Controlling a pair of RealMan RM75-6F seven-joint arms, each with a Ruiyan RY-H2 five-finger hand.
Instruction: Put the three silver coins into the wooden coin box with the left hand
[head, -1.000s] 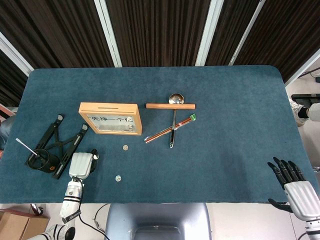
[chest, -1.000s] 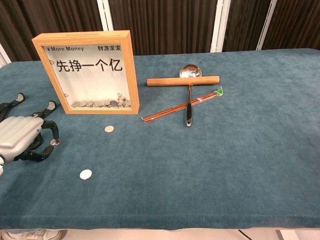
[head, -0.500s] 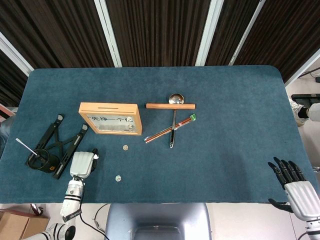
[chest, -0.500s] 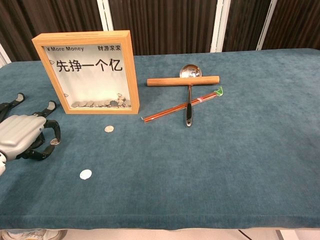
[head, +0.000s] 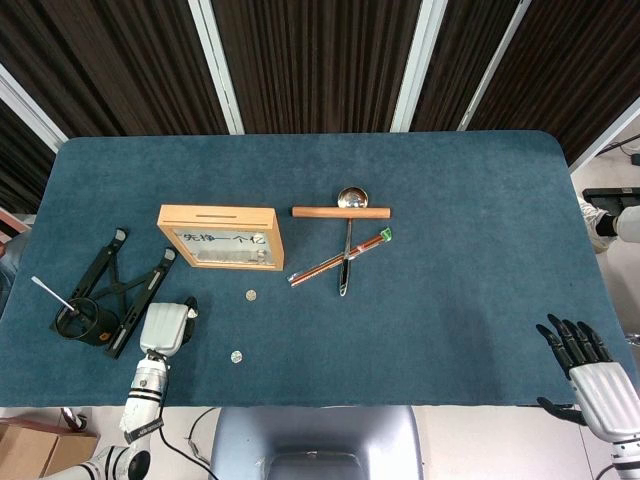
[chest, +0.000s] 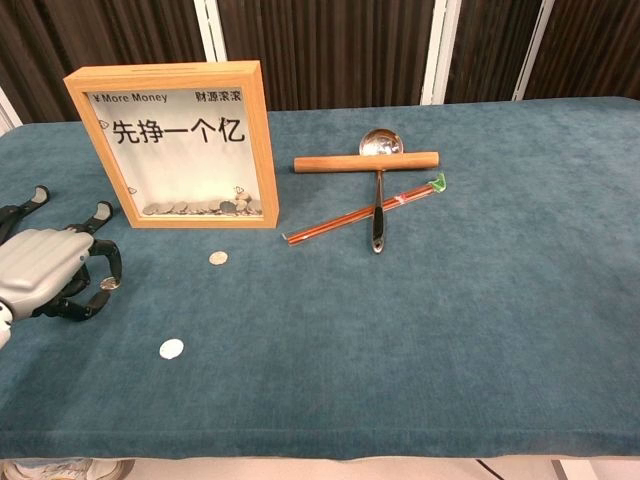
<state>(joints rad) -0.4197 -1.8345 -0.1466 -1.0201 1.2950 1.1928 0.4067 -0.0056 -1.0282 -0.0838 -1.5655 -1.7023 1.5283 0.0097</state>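
Chest view caught the left hand (chest: 45, 272) pinching a small silver coin (chest: 108, 284) left of the upright wooden coin box (chest: 176, 143); that slight pinch risked dropping it short of the top slot (head: 219, 213).

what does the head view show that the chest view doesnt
Only the head view shows the right hand at the table's near right corner, the whole black folding stand left of the box, and the slot on top of the wooden coin box. The chest view better shows the box's printed front and the coins piled inside. Both show the left hand, two loose silver coins, the ladle, the wooden rod and the chopsticks.
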